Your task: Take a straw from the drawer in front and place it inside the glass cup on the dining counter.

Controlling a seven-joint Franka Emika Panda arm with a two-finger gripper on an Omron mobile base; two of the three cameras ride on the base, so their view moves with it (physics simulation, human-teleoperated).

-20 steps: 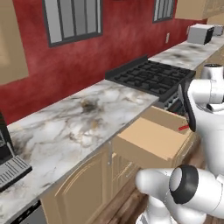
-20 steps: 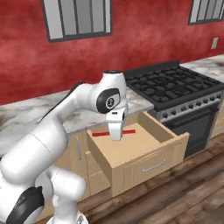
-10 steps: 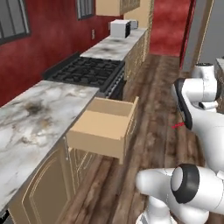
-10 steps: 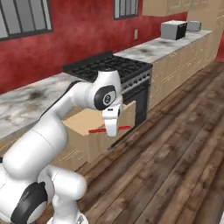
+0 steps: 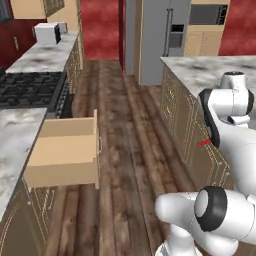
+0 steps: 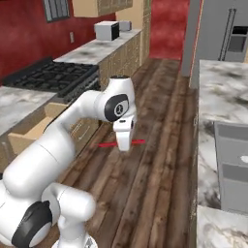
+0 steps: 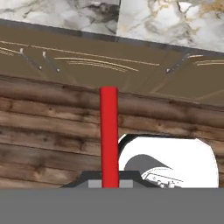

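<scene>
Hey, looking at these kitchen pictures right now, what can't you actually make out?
- Thin bright red straw: its middle is hidden behind the shut gripper in the right base view; in the left base view only a short end pokes out past the arm.
- Light-tan wooden drawer: in the right base view the white arm covers much of it.
- Fingertips on the straw: in the hand view the grey band cuts them off.

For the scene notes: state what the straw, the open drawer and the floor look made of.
Straw: smooth, uniformly bright red, probably plastic; held in the shut gripper.
Drawer: light tan, matte, flat panels, looks like wood.
Floor: dark brown planks with visible grain, apparently wood.
</scene>
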